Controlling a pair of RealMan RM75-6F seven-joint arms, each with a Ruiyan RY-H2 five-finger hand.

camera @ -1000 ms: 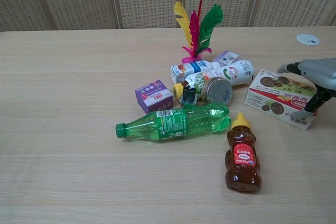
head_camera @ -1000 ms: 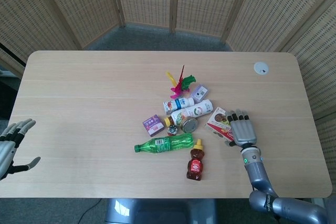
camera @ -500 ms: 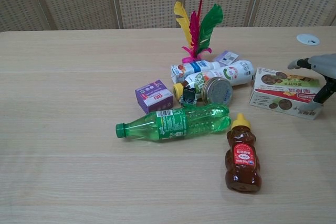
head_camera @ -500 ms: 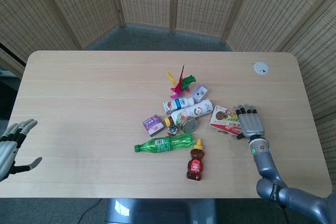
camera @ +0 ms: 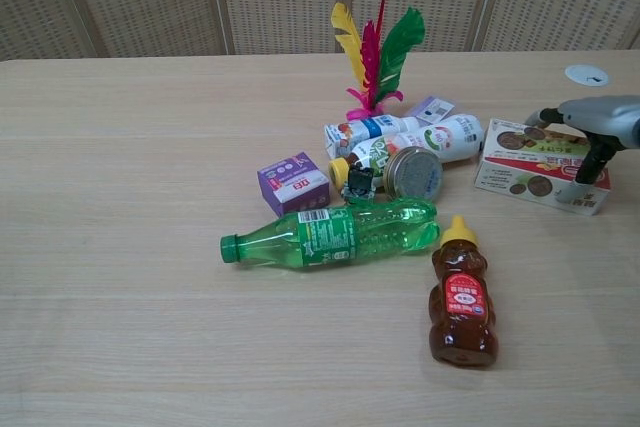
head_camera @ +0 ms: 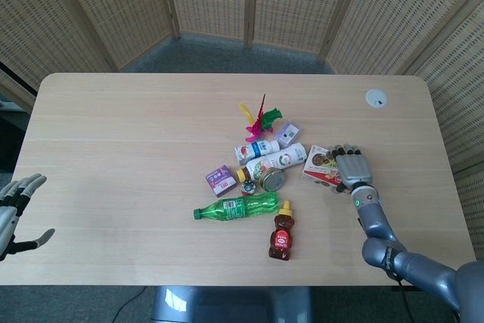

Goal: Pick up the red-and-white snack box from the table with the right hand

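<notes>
The red-and-white snack box (head_camera: pixel 322 163) (camera: pixel 527 164) lies on the table at the right end of the clutter, with cookie pictures on its top. My right hand (head_camera: pixel 354 169) (camera: pixel 598 126) is over the box's right end. Its fingers reach across the top face and its thumb (camera: pixel 596 158) presses the near side, so it grips the box. The box still seems to touch the table. My left hand (head_camera: pixel 13 212) hovers open at the table's near left edge, fingers spread, holding nothing.
Just left of the box lie white bottles (camera: pixel 447 137) and a jar with a metal lid (camera: pixel 413 175). A honey bear bottle (camera: pixel 462 295) and a green bottle (camera: pixel 335 232) lie nearer. A purple box (camera: pixel 293 183), a feather shuttlecock (camera: pixel 373 47) and a white disc (head_camera: pixel 376 97) are further off.
The right hand has closed over the box and turned it, shifting it slightly toward the far side and the bottles. The left hand has stayed about where it was at the table edge.
</notes>
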